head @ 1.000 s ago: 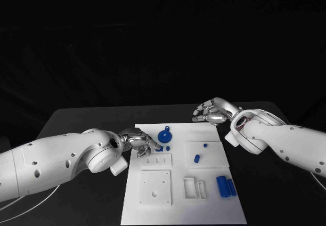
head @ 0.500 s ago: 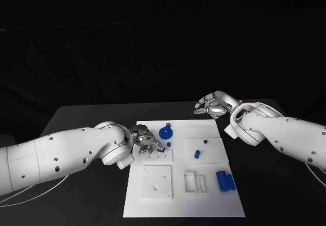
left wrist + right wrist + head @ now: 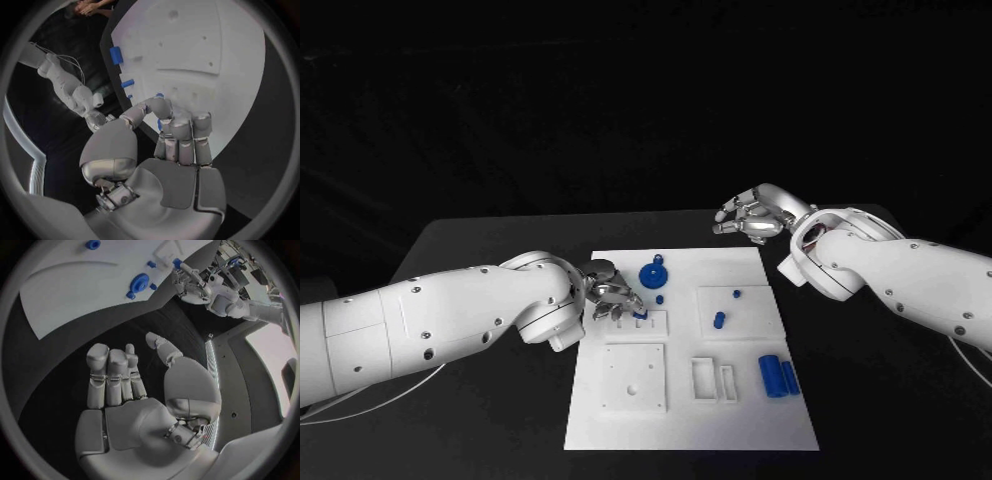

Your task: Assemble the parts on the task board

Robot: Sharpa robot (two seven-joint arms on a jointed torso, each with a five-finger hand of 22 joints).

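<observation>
The task board (image 3: pixel 689 440) lies flat in the middle of the black counter (image 3: pixel 473 250). The left hand (image 3: pixel 612 298) is over the board's left edge, its fingers (image 3: pixel 181 131) curled together and pinching what looks like a small blue part (image 3: pixel 160 124), though most of it is hidden. Just beside that hand stands a round blue part (image 3: pixel 655 279). Further right a small blue peg (image 3: pixel 717 321) sits on a raised white block, and two blue cylinders (image 3: pixel 779 376) lie side by side near the board's right edge. The right hand (image 3: pixel 756 217) hovers beyond the board's far right corner, fingers loosely apart and holding nothing.
</observation>
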